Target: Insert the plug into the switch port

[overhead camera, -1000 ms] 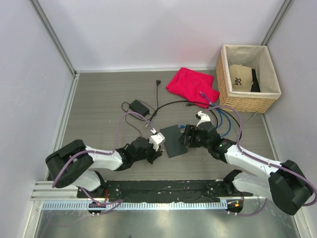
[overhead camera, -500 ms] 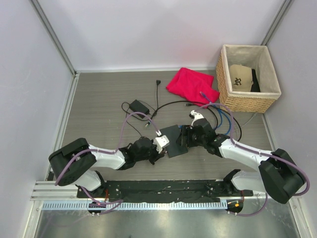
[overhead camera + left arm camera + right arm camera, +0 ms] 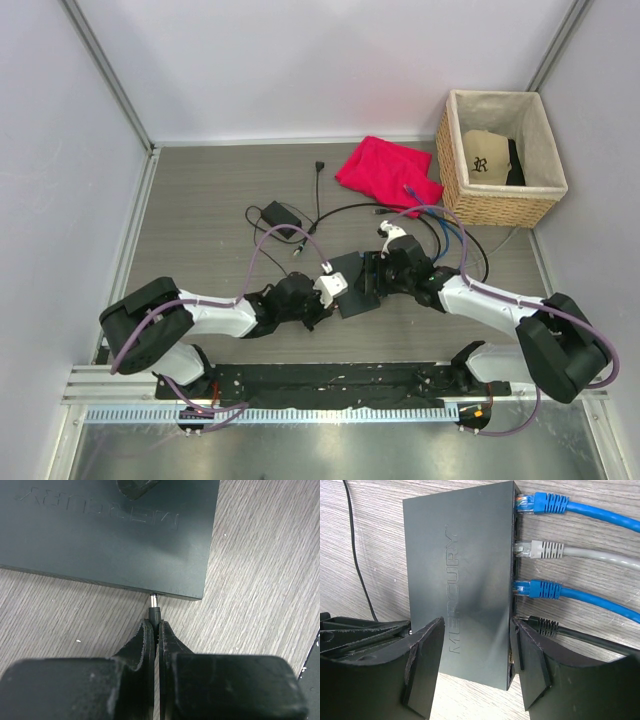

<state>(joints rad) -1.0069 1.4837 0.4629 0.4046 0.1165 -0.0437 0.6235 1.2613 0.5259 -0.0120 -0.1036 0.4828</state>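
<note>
The switch (image 3: pixel 352 284) is a flat dark grey box on the table between my two grippers. In the left wrist view my left gripper (image 3: pixel 156 625) is shut on a small black barrel plug (image 3: pixel 154 612). The plug's metal tip touches the near edge of the switch (image 3: pixel 110 530), close to its corner. In the right wrist view my right gripper (image 3: pixel 477 625) is open. Its left finger is over the top of the switch (image 3: pixel 465 580) and its right finger is at the socket edge. Blue, grey and black cables (image 3: pixel 555 547) are plugged in there.
A small black power brick (image 3: pixel 280 214) on a cord lies behind the left gripper. A red cloth (image 3: pixel 388 173) lies at the back. A wicker basket (image 3: pixel 495 208) holding a cap stands at the back right. Blue and grey cables (image 3: pixel 455 245) loop to the right of the switch.
My right gripper has moved left until its fingers are over the switch. My left gripper has moved right with the plug, up to the switch's edge.
</note>
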